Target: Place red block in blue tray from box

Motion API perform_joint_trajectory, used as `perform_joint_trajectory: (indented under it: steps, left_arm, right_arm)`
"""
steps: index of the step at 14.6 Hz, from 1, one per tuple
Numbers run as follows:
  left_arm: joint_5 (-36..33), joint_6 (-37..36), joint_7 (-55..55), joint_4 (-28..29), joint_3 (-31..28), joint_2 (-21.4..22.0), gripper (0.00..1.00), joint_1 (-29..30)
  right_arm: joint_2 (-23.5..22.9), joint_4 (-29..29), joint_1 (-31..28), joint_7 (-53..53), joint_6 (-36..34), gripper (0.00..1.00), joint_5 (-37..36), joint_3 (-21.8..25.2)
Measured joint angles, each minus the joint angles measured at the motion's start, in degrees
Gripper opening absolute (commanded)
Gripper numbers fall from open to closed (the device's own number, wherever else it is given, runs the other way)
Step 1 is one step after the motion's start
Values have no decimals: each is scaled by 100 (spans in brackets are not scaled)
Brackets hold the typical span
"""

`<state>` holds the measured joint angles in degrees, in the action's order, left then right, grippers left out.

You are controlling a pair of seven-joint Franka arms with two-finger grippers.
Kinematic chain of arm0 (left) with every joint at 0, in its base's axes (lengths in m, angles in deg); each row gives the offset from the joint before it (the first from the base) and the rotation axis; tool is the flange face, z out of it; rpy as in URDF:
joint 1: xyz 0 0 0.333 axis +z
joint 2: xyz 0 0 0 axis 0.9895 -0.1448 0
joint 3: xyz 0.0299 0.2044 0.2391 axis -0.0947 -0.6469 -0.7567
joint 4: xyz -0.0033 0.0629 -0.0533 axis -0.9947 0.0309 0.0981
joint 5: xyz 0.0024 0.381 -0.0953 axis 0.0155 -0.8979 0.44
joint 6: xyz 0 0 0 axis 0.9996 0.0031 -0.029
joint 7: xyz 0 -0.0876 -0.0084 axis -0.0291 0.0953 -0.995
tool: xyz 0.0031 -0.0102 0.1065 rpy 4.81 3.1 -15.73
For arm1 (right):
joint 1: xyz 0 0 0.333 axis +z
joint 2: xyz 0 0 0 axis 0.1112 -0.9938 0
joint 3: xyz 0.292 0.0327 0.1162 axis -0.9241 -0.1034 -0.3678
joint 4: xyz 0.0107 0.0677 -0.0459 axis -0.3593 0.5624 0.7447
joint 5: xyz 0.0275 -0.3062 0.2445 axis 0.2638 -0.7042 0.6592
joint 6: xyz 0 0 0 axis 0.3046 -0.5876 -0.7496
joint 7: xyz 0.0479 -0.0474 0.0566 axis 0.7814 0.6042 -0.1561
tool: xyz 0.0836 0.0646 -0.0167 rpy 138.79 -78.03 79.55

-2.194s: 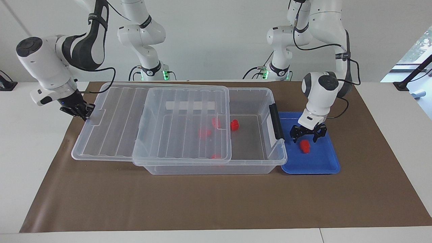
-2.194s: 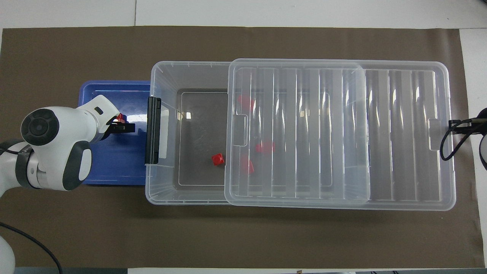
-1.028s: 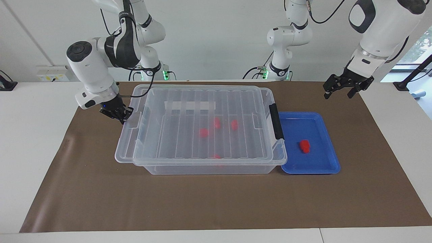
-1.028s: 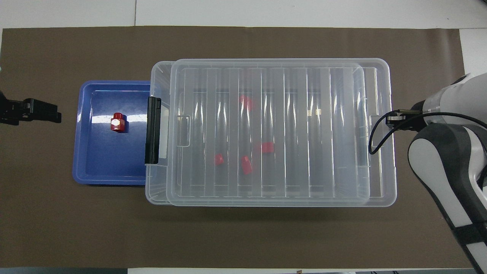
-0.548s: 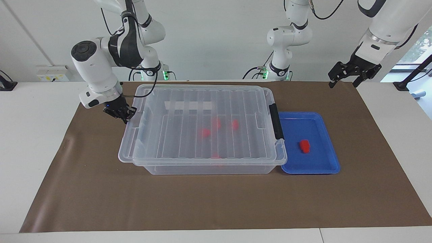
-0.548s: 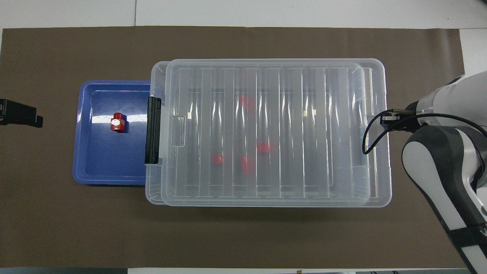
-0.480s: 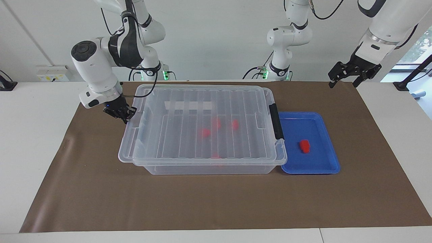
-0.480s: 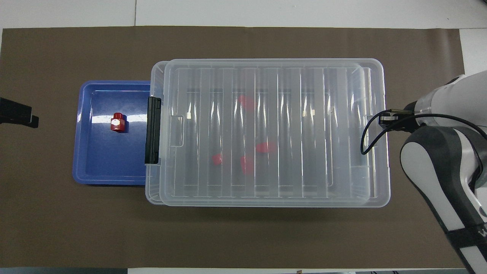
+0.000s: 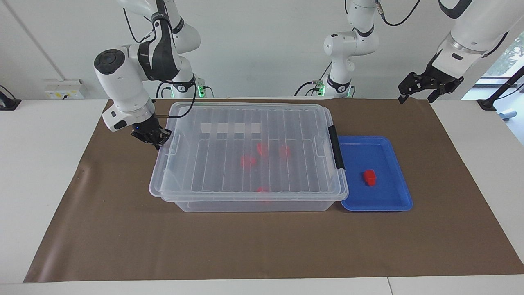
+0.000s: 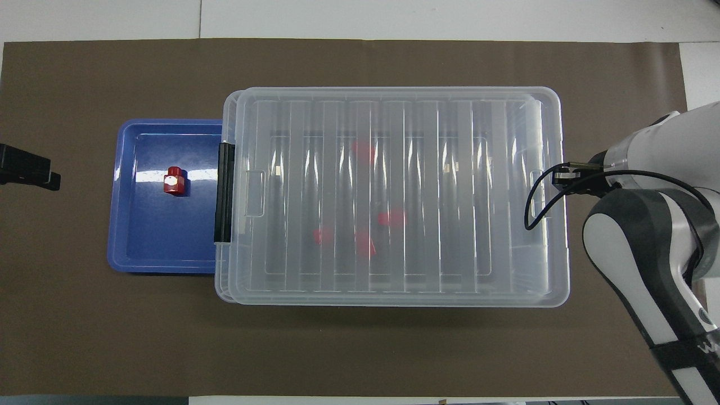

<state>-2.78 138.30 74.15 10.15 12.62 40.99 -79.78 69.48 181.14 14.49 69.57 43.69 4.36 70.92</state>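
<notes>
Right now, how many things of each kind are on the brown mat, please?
Red blocks in the clear box: 4
Red block in the blue tray: 1
Blue tray: 1
Clear box: 1
Ribbed lid on the box: 1
Total: 8

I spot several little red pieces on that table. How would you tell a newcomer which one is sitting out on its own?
Start at the large clear plastic storage box with its ribbed see-through lid in the middle of the brown mat. Beside it, toward the left arm's end of the table, lies a shallow blue plastic tray. The small red plastic block in that tray is the one: its lookalikes all lie inside the box, blurred by the lid.
</notes>
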Motion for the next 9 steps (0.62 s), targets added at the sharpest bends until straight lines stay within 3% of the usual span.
perform_joint_trajectory:
  steps: [9]
  left_arm:
    - [0, 397, 0, 354, 0, 152, 100, 0]
  right_arm:
    - [0, 5, 1, 182, 0, 0, 0, -70]
